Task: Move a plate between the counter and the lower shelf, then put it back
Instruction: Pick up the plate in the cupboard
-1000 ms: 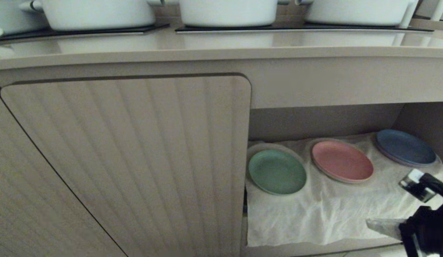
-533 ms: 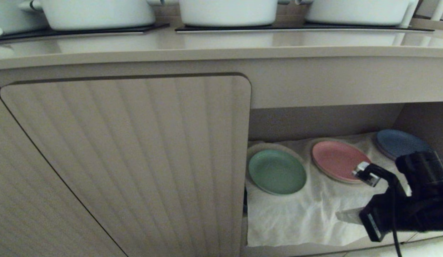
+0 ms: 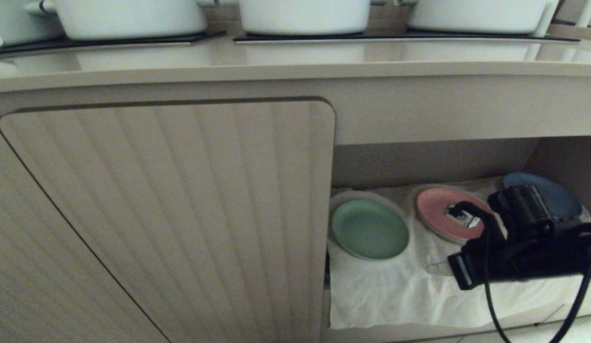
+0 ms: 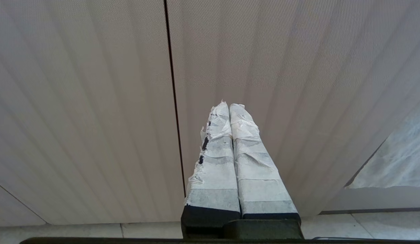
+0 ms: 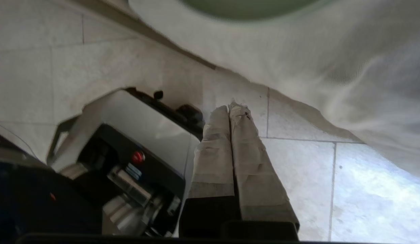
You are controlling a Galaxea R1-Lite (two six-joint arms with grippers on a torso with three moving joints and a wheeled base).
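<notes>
Head view: plate (image 3: 370, 229) lies flat on the cloth (image 3: 395, 290) of the lower shelf (image 3: 433, 162), left of the right gripper (image 3: 436, 267), whose jaws are pressed together, empty. The right arm is nearer; the left gripper (image 4: 230, 106), also closed, faces the cabinet door (image 4: 95, 101).

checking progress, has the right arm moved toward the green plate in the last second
Yes. The right gripper has swung leftward over the white cloth, from the recess's right edge to in front of the pink plate, nearer the plate.

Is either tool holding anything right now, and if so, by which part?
Nothing is held. The right tool and left tool are both shut empty; the plate lies untouched on the lower shelf.
</notes>
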